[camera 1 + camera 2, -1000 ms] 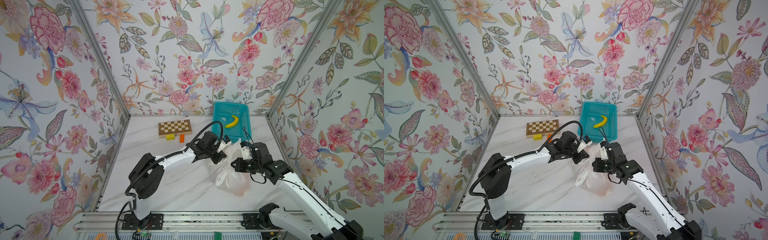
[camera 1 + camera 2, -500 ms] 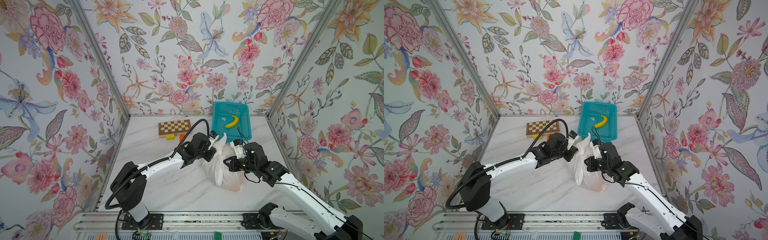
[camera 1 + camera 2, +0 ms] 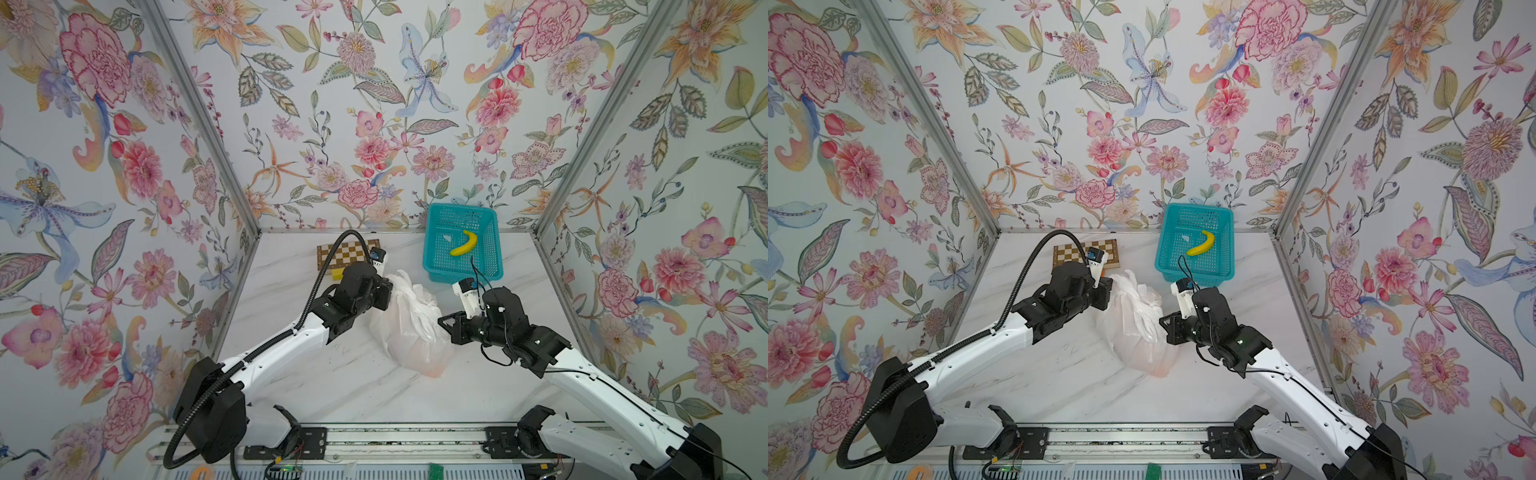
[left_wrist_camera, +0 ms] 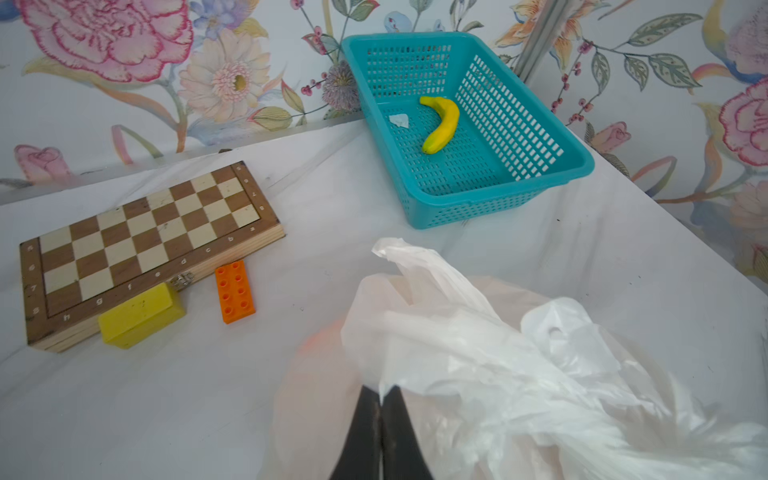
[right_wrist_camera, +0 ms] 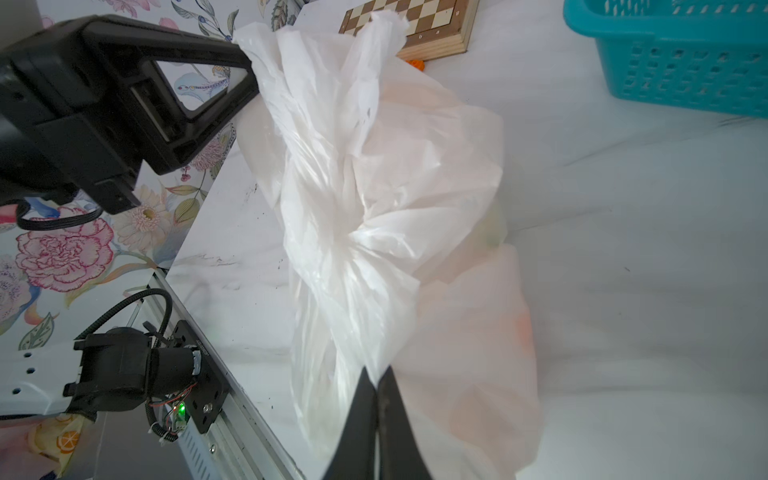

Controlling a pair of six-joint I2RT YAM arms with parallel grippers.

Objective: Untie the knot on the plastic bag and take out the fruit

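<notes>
The bag (image 3: 409, 349) lies nearest on the counter (image 3: 332, 386), in the middle between the two arms, and its round near end rests on the marble. The fruit (image 5: 524, 328) is inside it. Only an orange glow and a faint yellow-green patch show through the plastic, so I cannot count the pieces. Its weight probably anchors the bag while the top is pulled.

A little farther, on the right side of the bag, the right fingers (image 5: 372, 384) are clenched on a thin fold of plastic. The folds run from this pinch to the knot (image 5: 357, 232), where the plastic gathers on top of the bag. The knot looks not yet undone, so the task seems to be at its first step.

Farther and to the left, the left fingers (image 4: 376, 399) are also clenched, on a crinkly tail of the bag. The two pinches are on opposite sides of the knot. I judge this is so that pulling apart can loosen it, though such thin plastic may slip or tear.

Beyond, at the far left, a yellow block (image 4: 139, 313) and an orange block (image 4: 235, 297) lie just beside the chessboard (image 4: 145, 237). At the far right stands the basket (image 4: 469, 208), apart from the bag, with a banana (image 4: 442, 124) in it.
</notes>
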